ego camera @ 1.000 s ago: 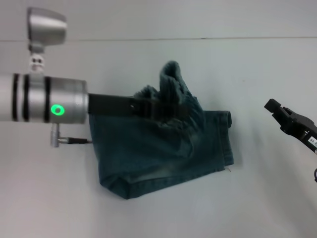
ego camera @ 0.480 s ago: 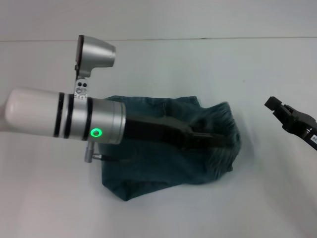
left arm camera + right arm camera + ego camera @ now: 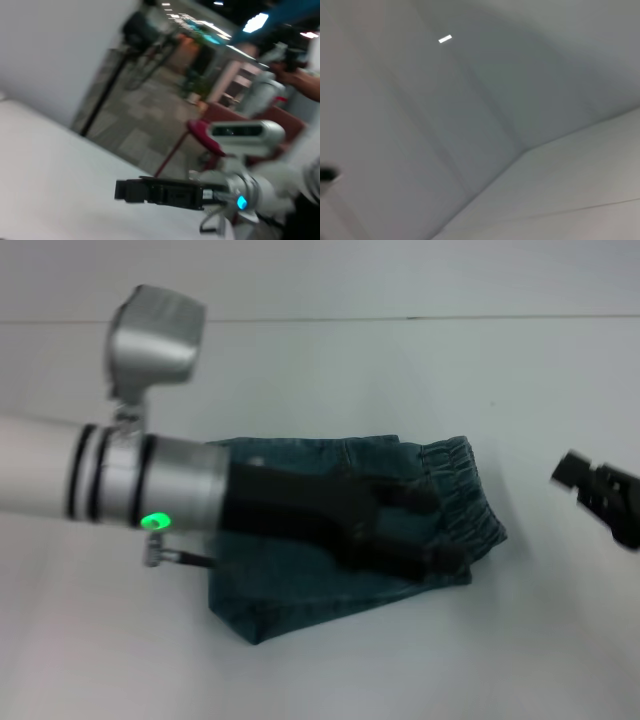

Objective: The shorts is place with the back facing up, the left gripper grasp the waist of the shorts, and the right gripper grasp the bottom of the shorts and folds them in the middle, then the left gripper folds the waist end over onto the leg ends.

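Head view: the shorts (image 3: 340, 530) lie folded on the white table (image 3: 520, 640), elastic waistband toward the robot's right. The left gripper (image 3: 440, 535) sits over them, fingers spread, holding nothing. The right gripper (image 3: 575, 480) is parked well apart; its fingers are nearly closed.

Left wrist view: the right gripper (image 3: 122, 190) appears far off.

Right wrist view: only bare surfaces.

Head camera down over the table (image 3: 330, 370); both wrist cameras outward, upward.

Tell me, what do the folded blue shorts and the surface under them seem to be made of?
The folded blue shorts look like washed denim: mottled teal-blue weave and a ruffled elastic waistband. The pale grey tabletop looks smooth and matte, perhaps laminate.
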